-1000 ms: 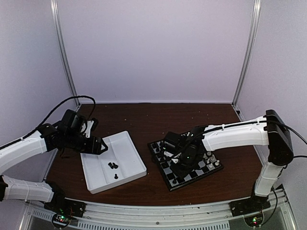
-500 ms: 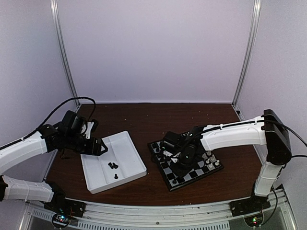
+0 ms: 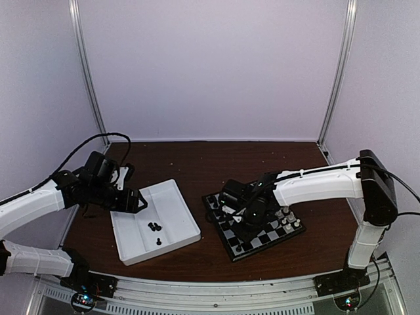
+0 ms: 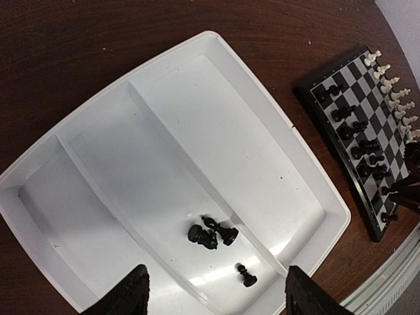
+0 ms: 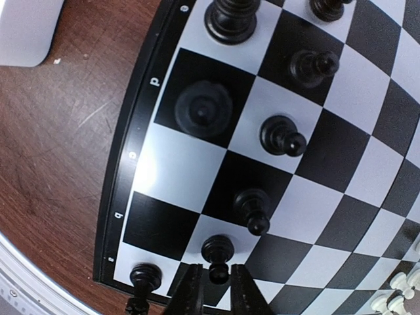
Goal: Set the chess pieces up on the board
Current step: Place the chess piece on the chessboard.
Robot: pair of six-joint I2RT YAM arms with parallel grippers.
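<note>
- The left gripper hung over the white tray on the table's left side, jaws spread wide with nothing in them.
- Key bit for the next grab: the leftover black pieces sat right below and just ahead of those open fingers, in the tray's middle compartment toward its near end. Two were bunched up and touching, and looked tipped over, pointing different ways. A lone pawn sat near them but apart. The left arm was way closer to all of it.
- The board lay right of the tray, mid-table and skewed. It had placed black pieces along its left edge and white pieces along the opposite one.
- The right gripper was low over the board's near-left corner. Its fingers were nearly together, straddling the head of a black pawn standing upright on a square. Honestly couldn't tell if they were pinching it or just clear.
</note>
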